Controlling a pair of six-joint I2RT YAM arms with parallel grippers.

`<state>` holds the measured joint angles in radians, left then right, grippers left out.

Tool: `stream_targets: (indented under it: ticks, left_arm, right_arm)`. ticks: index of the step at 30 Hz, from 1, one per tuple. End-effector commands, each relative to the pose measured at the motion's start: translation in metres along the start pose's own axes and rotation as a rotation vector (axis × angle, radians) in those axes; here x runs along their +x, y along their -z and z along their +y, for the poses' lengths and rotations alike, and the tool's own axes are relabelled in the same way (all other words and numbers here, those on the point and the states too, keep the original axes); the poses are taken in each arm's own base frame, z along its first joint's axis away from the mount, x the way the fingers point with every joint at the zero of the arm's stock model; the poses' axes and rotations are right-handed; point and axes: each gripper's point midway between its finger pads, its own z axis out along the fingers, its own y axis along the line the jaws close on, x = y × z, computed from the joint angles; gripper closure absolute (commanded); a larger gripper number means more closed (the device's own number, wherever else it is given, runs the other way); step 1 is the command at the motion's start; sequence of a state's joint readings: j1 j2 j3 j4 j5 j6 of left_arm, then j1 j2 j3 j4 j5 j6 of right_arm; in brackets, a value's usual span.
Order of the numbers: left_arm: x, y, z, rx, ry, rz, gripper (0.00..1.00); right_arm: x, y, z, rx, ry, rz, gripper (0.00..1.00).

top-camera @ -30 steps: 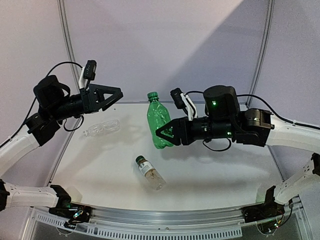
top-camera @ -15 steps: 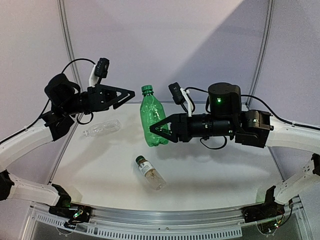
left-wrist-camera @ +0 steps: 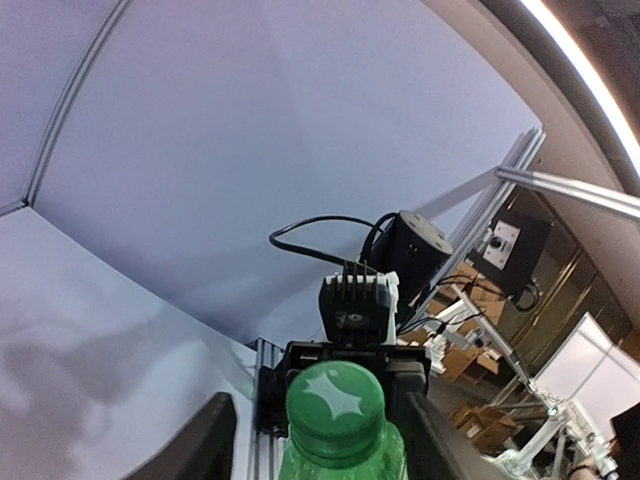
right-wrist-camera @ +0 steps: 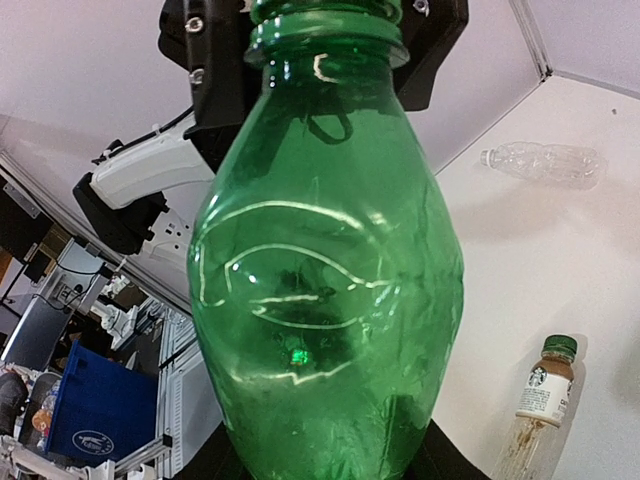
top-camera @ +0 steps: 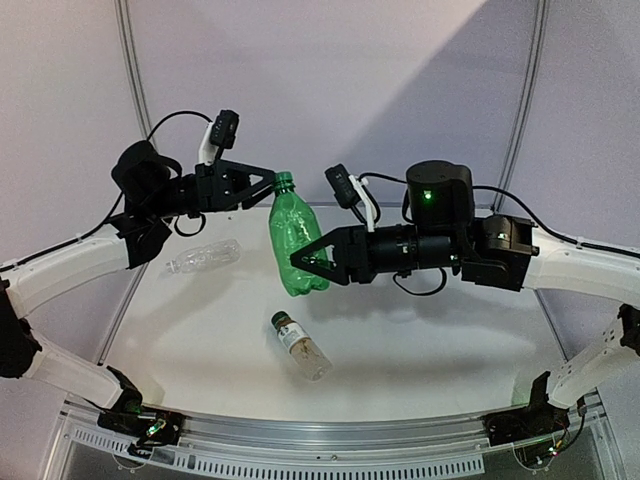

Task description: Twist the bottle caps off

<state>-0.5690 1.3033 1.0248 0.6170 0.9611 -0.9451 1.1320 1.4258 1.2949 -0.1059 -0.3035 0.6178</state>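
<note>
Green bottle [top-camera: 297, 245] is up off the table, with the right gripper [top-camera: 300, 262] clamped round its lower body. Left gripper [top-camera: 271, 181] is at its top, jaws straddling the cap [left-wrist-camera: 335, 402] with gaps showing, so no grip yet. Centre on the cap, clamp squarely, then twist.

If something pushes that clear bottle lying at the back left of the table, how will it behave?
The clear bottle looks empty, so probably light. Lying on its round side, it would likely roll. Its thin plastic may dent if squeezed.
</note>
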Motion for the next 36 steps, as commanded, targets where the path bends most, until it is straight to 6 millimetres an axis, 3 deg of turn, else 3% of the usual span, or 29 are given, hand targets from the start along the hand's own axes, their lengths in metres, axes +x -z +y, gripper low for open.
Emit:
stream_targets:
  ticks: [1, 8, 11, 14, 17, 20, 22, 25, 28, 34, 36]
  left_arm:
    - [-0.006, -0.006, -0.011, 0.050, -0.045, 0.009, 0.50]
    - [-0.001, -0.015, -0.007, 0.053, -0.034, 0.027, 0.73]
    - [0.005, -0.020, 0.003, 0.004, -0.008, 0.051, 0.76]
    - [0.015, -0.027, 0.021, -0.112, 0.038, 0.073, 0.79]
    - [0.023, -0.033, 0.045, -0.266, 0.102, 0.069, 0.80]
    - [0.035, -0.036, 0.077, -0.472, 0.214, 0.068, 0.79]
    - [0.041, -0.030, 0.099, -0.638, 0.292, 0.086, 0.79]
    - [0.046, -0.017, 0.122, -0.822, 0.399, 0.103, 0.79]
    - [0.052, -0.016, 0.129, -0.864, 0.463, 0.109, 0.79]
    - [0.053, -0.022, 0.128, -0.824, 0.469, 0.115, 0.78]
    - [0.047, -0.028, 0.121, -0.771, 0.439, 0.103, 0.71]
  right_arm:
    - [-0.004, -0.003, 0.006, -0.020, 0.024, 0.011, 1.00]
    - [-0.004, -0.004, 0.002, -0.006, 0.028, 0.013, 1.00]
    - [-0.007, -0.001, -0.007, 0.053, 0.029, -0.007, 1.00]
    - [-0.013, 0.007, -0.038, 0.245, 0.033, -0.034, 1.00]
    - [-0.022, 0.027, -0.081, 0.546, 0.064, -0.039, 1.00]
    - [-0.028, 0.057, -0.121, 0.877, 0.101, -0.003, 1.00]
    - [-0.025, 0.064, -0.142, 1.041, 0.126, 0.054, 1.00]
    - [-0.026, 0.071, -0.152, 1.170, 0.156, 0.093, 1.00]
    - [-0.022, 0.068, -0.161, 1.238, 0.173, 0.131, 1.00]
    - [-0.008, 0.060, -0.165, 1.213, 0.146, 0.153, 1.00]
    - [-0.005, 0.057, -0.164, 1.190, 0.138, 0.152, 1.00]
